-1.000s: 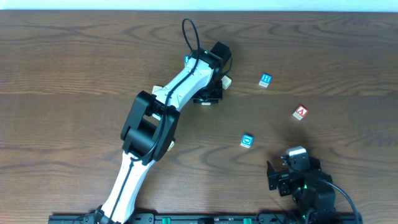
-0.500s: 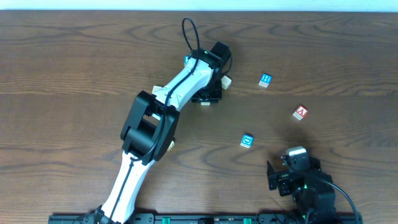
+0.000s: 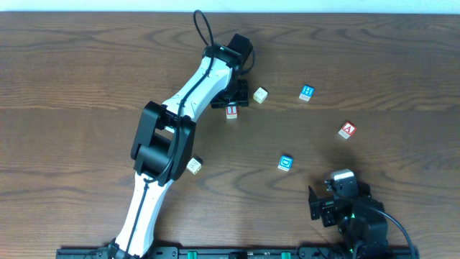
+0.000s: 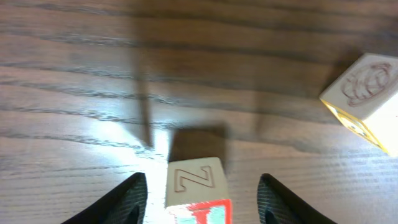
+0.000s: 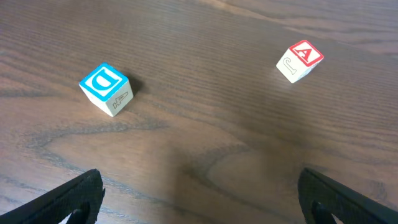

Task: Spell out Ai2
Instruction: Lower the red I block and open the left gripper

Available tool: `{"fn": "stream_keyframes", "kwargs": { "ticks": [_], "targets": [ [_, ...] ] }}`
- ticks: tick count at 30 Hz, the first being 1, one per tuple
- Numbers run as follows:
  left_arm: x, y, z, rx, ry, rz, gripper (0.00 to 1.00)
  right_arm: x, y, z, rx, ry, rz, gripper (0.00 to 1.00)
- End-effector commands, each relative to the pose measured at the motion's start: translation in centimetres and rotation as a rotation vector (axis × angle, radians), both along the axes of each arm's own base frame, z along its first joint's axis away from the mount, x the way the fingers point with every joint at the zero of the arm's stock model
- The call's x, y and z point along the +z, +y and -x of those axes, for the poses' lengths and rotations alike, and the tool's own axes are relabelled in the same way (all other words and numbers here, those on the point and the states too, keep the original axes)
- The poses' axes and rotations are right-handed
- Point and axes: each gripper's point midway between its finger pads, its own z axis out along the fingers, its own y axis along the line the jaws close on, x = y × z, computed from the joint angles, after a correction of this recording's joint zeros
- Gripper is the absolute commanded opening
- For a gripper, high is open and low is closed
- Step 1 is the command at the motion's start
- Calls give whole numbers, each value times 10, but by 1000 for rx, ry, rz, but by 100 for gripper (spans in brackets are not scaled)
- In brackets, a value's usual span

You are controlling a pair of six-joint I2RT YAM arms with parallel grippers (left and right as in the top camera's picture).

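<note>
**Left gripper wide about red-topped block; A block lies apart**

The left gripper [image 4: 202, 182] stands wide. Its fingers [image 4: 127, 200] flank a red-topped block [image 4: 194, 183], with a gap showing on each side. A Z is carved on the side face of this block that shows; its top letter cannot be read.

Overhead, that block sits on the worktop [image 3: 72, 86] just at 12 o'clock of centre. A cream block [image 3: 260, 95] lies near, at its 2 o'clock, not touching it.

The A block [image 3: 348, 130] lies at 3 o'clock of centre, the H block [image 3: 307, 92] at 2 o'clock and the D block [image 3: 286, 163] at 4 o'clock, each well apart from the others.

A pale block [image 3: 194, 166] lies beside the left arm at 8 o'clock.

The right gripper [image 5: 200, 177] is spread wide and empty, at 5 o'clock near the worktop edge.
</note>
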Motion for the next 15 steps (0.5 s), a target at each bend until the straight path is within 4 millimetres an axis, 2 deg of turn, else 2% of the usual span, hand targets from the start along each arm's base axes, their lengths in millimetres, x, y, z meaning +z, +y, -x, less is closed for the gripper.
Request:
{"fn": "stream_keyframes", "kwargs": {
  "ticks": [1,15],
  "targets": [
    [0,-11,3,-34,9,22,62,-4,-1,1,1,7,7,99],
    [-1,-20,15,-62,26,11,68,-4,-1,1,1,7,7,99]
  ]
}}
